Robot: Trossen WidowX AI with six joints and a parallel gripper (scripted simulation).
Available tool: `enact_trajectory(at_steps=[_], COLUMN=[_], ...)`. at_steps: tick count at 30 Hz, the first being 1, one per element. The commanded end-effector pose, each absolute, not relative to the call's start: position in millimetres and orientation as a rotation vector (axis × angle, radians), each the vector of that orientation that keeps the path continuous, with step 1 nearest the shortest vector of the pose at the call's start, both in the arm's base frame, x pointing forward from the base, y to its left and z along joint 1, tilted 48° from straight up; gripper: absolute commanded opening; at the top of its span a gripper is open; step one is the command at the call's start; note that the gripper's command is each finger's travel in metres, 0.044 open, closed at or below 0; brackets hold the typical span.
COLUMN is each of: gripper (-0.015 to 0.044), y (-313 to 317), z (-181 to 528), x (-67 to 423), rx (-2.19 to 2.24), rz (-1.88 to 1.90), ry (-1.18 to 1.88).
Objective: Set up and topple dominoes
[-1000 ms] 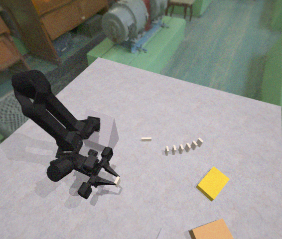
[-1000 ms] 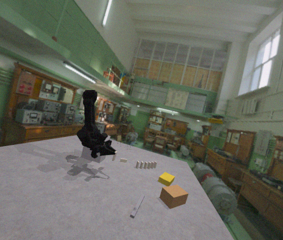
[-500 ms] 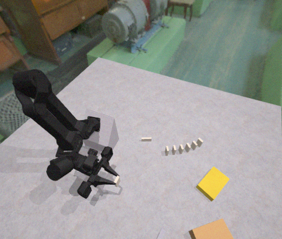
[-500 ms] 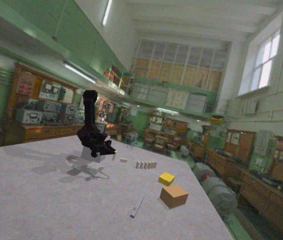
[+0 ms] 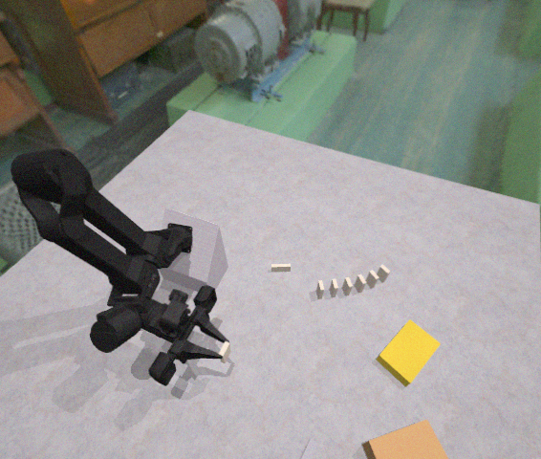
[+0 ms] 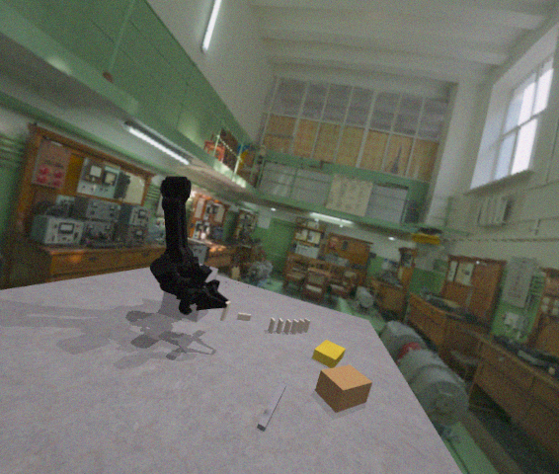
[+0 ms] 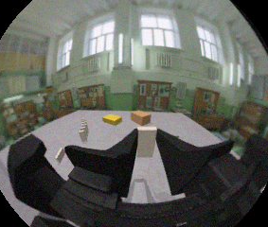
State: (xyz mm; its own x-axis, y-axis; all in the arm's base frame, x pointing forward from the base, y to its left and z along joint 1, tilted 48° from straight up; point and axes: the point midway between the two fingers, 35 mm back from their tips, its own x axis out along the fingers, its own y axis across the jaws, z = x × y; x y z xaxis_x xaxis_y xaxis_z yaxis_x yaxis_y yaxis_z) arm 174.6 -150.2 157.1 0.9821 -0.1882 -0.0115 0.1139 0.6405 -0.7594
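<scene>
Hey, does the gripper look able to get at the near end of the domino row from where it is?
Probably yes. The gripper, shut on a domino, has open table before the row; only the lying domino sits off that path.

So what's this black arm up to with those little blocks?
The black robot arm's gripper is shut on one small cream domino, pinched upright at the tips of its fingers just above the grey table. A row of six standing cream dominoes waits further along, untouched. Another cream domino lies flat between the arm and the row. A yellow block and an orange box sit off to the side.
</scene>
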Motion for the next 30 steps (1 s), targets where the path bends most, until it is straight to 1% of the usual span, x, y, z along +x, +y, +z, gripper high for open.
enact_trajectory(at_steps=[1,30], gripper=[0.0107,0.0107], y=[-155.1,-189.6], z=[156.3,135.9], x=[175.2,174.5], rx=[-0.863,-0.882], rz=[-0.165,-0.154], ry=[0.093,0.106])
